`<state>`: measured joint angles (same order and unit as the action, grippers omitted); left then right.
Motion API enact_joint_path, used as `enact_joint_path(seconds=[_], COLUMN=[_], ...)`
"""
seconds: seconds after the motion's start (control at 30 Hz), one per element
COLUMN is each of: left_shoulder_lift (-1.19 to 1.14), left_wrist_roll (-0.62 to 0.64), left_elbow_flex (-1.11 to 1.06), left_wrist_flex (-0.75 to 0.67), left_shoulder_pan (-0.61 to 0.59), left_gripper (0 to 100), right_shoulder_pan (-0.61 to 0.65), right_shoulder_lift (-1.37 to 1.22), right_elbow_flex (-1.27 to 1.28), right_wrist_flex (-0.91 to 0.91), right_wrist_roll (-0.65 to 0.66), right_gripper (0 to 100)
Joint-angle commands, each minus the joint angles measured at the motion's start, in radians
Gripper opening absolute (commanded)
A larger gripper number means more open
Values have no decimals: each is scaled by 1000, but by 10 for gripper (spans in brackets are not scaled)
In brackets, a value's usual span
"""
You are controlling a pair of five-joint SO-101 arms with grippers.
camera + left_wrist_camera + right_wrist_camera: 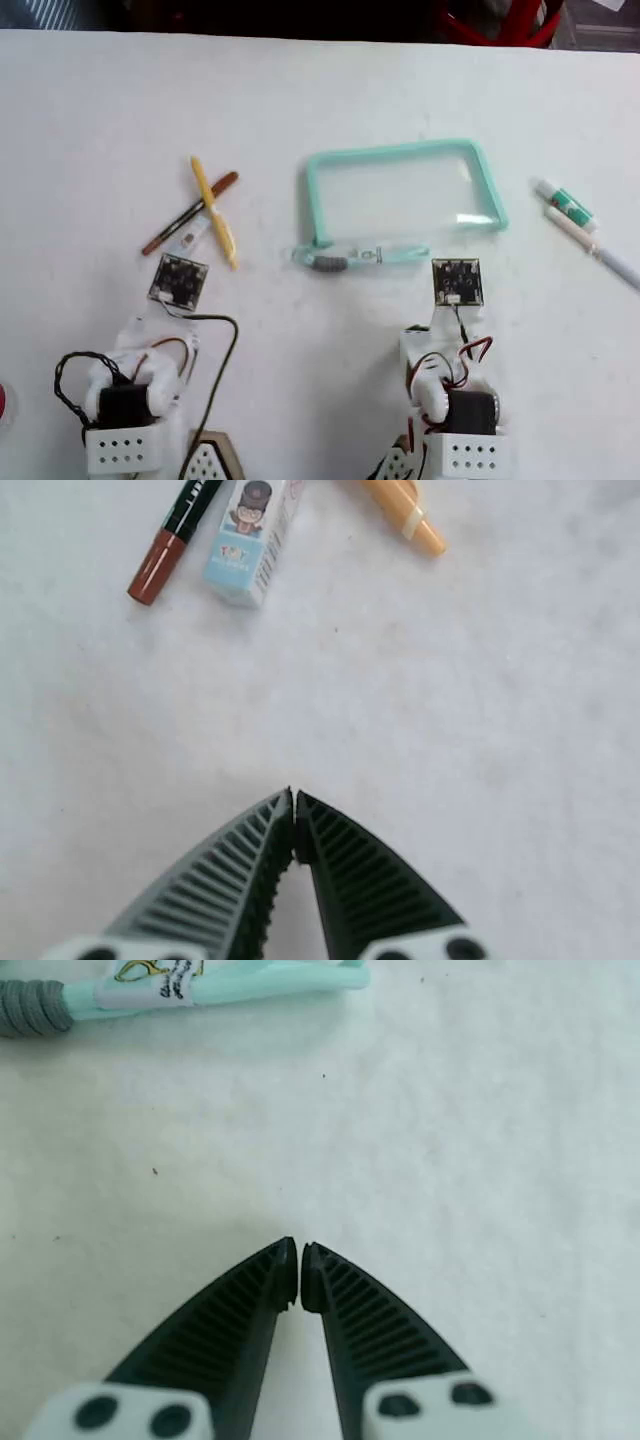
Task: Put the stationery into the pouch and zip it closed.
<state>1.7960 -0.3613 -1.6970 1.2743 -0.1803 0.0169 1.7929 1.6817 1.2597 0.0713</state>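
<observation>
Mid-table, pouch [400, 150], long axis left-right

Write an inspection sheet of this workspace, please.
Surface: plain white table.
Job's things: clear plastic pouch with mint-green edge; yellow pen crossing brown-capped black marker; small light-blue eraser box beside them; green-white tube and white pen right of pouch.
Clutter: small red object at left edge.
Grippers: left gripper and right gripper, fingers shut, empty.
Cables: black cable by left arm; red wires on right arm.
Surroundings: red frame beyond far edge.
</observation>
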Motion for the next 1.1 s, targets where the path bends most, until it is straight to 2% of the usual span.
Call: enact_joint_path(seconds=[0.0,0.27,0.43,0.5,0.67,0.73,0.9,1.07], left_shoulder_lift=[8,8,8,10,10,10,7,8], left_wrist_roll=[-3,-3,-8,-8,-2,8,157,52], left_elbow_flex=[5,5,12,32,68,63,2,5], left_wrist_flex=[2,2,-15,-127,-539,-640,-628,-560], left_shoulder_pan=[2,2,2,2,5,15,5,-8], left_gripper=[27,25,27,28,28,28,28,28], right_shoulder_pan=[30,36,119,160,228,237,231,226], right_shoulder_lift=[7,7,7,7,7,7,7,7], right_elbow_flex=[8,8,8,8,8,8,8,8], right_wrist_flex=[7,7,-74,-176,-512,-585,-634,-634], right_wrist_roll=[-5,-2,-2,-2,-9,-9,-9,-2], right_gripper=[18,18,18,18,18,18,18,18])
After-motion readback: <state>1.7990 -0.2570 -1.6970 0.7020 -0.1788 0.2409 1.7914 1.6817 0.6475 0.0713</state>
